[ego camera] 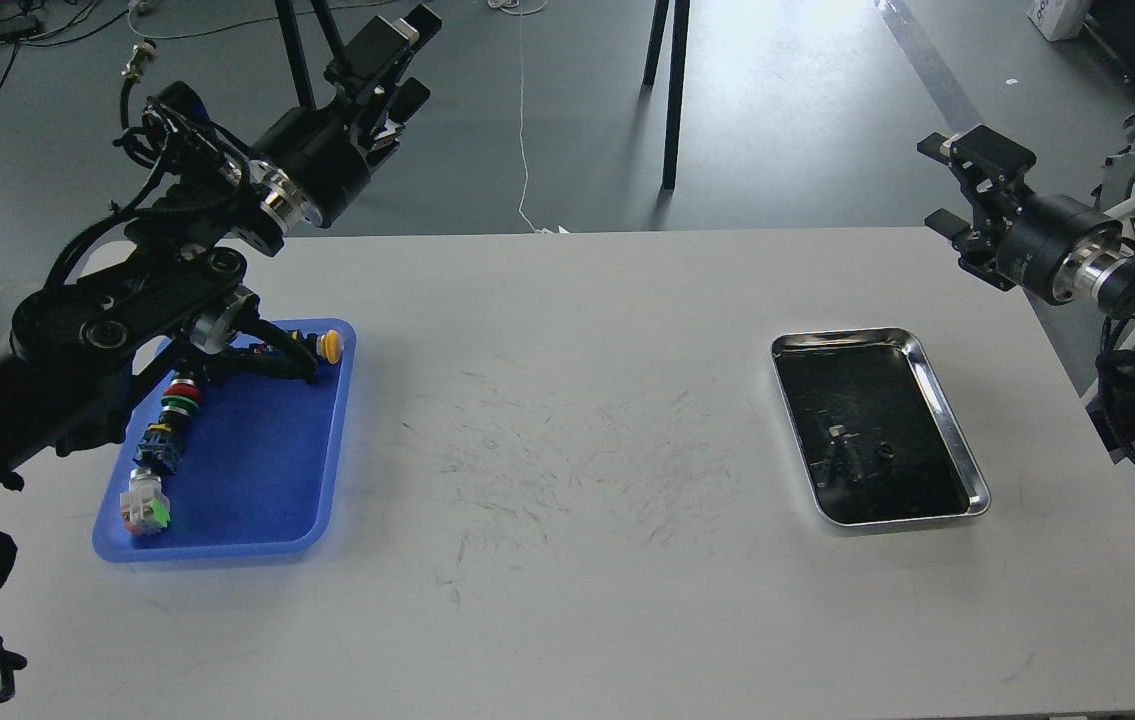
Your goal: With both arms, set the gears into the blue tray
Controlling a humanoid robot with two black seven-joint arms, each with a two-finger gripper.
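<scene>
starting near, working back — notes per item:

table: white top, scuffed with dark scratch marks in the middle; front strip bare of parts.

blue tray: left side of the table. holds a row of coloured push-button switches down its left side and a yellow-capped one at the far edge. no gears made out in it.

steel tray: right side, well apart from the blue tray. dark bottom.

gears: small black bits lying in the steel tray, near its middle; teeth too small to read, count unclear.

right gripper: raised beyond the far-right table corner, fingers parted with a clear gap, nothing between them.

left gripper: raised high past the far-left edge, pointing away; fingers wide open, empty, though dark against the floor.

step, as judged: first pick not yet made; both arms up and clear.

doing it well: bring the right gripper down straight over one gear, narrow the fingers first, keep off the tray rim. parts are tiny against a dark bottom, so misses are likely.
</scene>
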